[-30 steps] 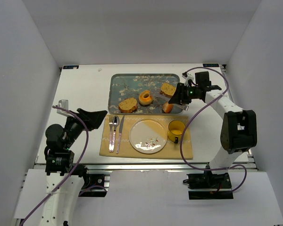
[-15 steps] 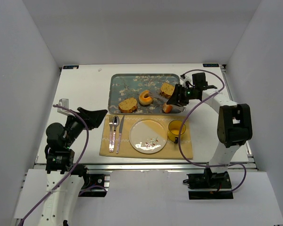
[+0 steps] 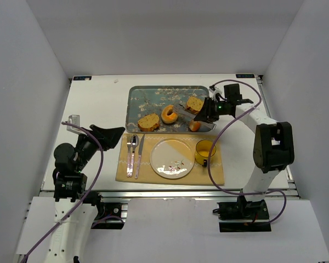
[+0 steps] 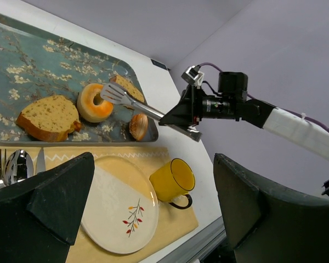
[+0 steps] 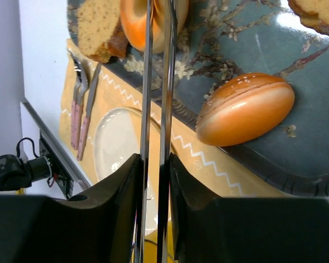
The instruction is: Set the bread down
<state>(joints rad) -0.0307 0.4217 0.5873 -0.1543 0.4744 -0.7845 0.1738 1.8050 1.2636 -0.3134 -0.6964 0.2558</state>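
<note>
The bread, an orange-brown ring bagel point(image 3: 169, 114), lies on the blue flowered tray point(image 3: 140, 98). It also shows in the left wrist view point(image 4: 92, 103) and the right wrist view point(image 5: 136, 24). My right gripper point(image 3: 209, 111) is shut on metal tongs point(image 3: 189, 109), whose tips close on the bagel's right edge. In the right wrist view the tong arms point(image 5: 147, 109) run between my fingers point(image 5: 112, 186) up to the bagel. My left gripper point(image 3: 111, 133) is open and empty, left of the placemat, apart from everything.
Two brown bread slices point(image 3: 148, 121) point(image 3: 195, 103) and a small orange bun point(image 3: 194, 125) lie on the tray. In front, a yellow placemat point(image 3: 216, 174) bears a white plate point(image 3: 171, 158), a yellow mug point(image 3: 204, 152), and a fork, spoon and knife point(image 3: 133, 154).
The right gripper closed the tongs on the bagel. The bagel has stayed on the tray. The left arm has not moved.
</note>
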